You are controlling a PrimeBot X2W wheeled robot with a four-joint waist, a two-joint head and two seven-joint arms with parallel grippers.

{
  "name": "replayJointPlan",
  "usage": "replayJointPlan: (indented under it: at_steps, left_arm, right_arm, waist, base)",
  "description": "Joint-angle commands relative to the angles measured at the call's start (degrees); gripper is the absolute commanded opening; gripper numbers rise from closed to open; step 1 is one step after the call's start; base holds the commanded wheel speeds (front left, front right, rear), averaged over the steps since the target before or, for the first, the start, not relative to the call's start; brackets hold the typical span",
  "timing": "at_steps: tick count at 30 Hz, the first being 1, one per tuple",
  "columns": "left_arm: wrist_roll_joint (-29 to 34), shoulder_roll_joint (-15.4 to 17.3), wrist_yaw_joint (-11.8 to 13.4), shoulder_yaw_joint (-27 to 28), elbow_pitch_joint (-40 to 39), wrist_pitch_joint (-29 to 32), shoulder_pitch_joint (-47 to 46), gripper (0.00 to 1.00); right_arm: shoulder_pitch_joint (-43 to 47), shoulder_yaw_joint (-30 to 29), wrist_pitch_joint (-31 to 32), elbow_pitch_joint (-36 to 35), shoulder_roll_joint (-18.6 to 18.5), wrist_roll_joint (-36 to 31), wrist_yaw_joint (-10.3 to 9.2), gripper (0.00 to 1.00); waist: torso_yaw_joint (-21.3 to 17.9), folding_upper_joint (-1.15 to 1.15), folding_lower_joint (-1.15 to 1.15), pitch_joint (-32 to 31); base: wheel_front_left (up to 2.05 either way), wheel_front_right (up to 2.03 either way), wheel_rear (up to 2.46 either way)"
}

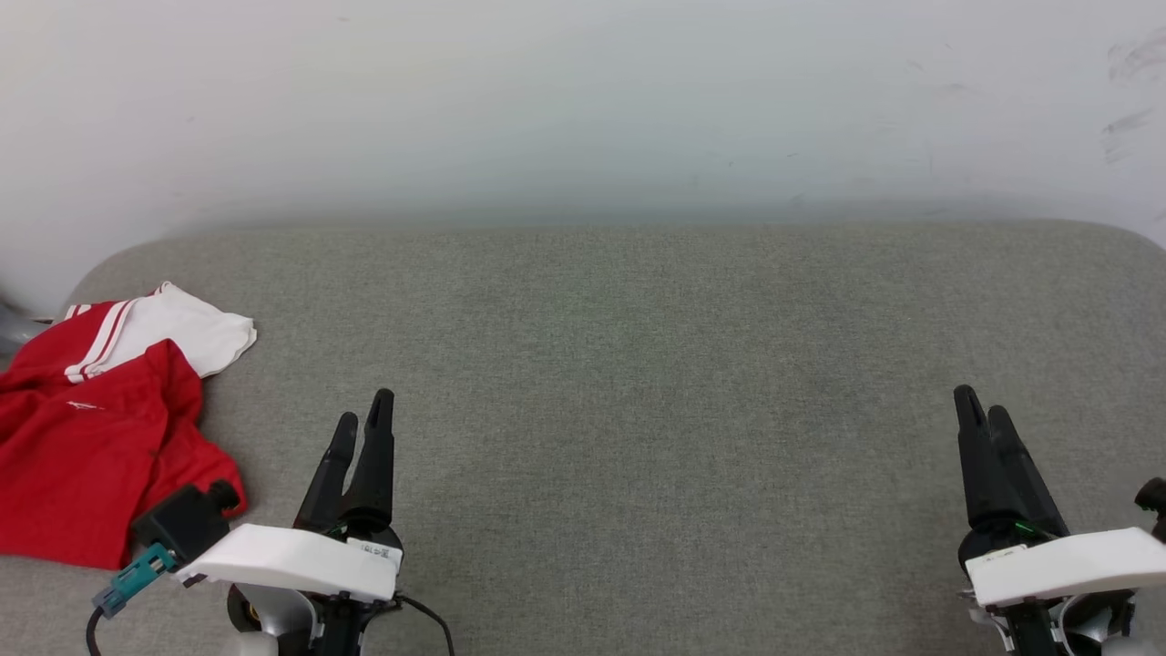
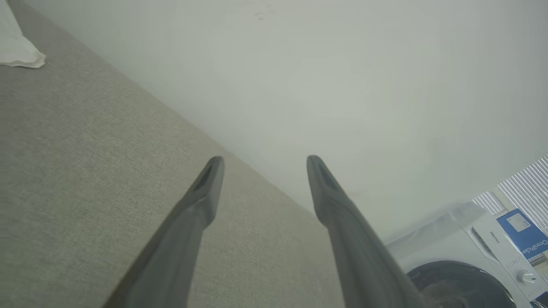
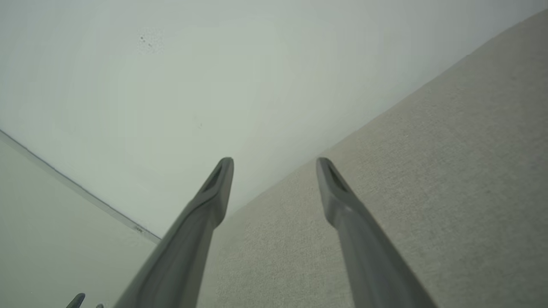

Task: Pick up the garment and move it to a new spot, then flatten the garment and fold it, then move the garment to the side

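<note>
Though crumpled, one garment point(image 1: 82, 456), two claws point(image 1: 364, 408) point(image 1: 981, 403).

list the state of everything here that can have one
garment, crumpled in a heap at the left end of the grey surface, not folded, not held
left gripper, open, empty, apart from the garment
right gripper, open, empty, over the right side of the grey surface

free: grey cushion point(image 1: 638, 364) centre, right | obstacles: garment point(image 1: 100, 428) far left, wall point(image 1: 583, 109) behind
</note>
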Motion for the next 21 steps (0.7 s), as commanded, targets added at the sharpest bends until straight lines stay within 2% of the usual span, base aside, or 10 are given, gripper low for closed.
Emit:
replayJointPlan:
  at_steps: [1, 10, 21]
  left_arm:
    - [3.31, 0.44, 0.0, -0.13, -1.12, -0.62, -0.54, 1.0]
    - [14.44, 1.61, 1.29, -1.05, -1.7, -2.24, -0.33, 1.0]
    - [23.63, 3.64, 3.62, -3.16, -1.93, -4.09, -0.47, 1.0]
  right_arm:
    - [-0.17, 0.1, -0.24, -1.73, -0.12, -3.63, 0.0, 1.0]
    - [0.54, 0.77, 0.11, -4.15, -0.11, -14.58, 0.0, 1.0]
    - [1.52, 0.57, 0.68, -6.24, -0.13, -24.85, 0.0, 1.0]
  waist:
    - [0.02, 0.0, 0.0, 0.01]
    - [0.21, 0.0, 0.0, 0.01]
    - [0.32, 0.0, 0.0, -0.05]
  base:
    - [0.0, 0.0, 0.0]
    - [0.0, 0.0, 0.0]
    - [0.0, 0.0, 0.0]
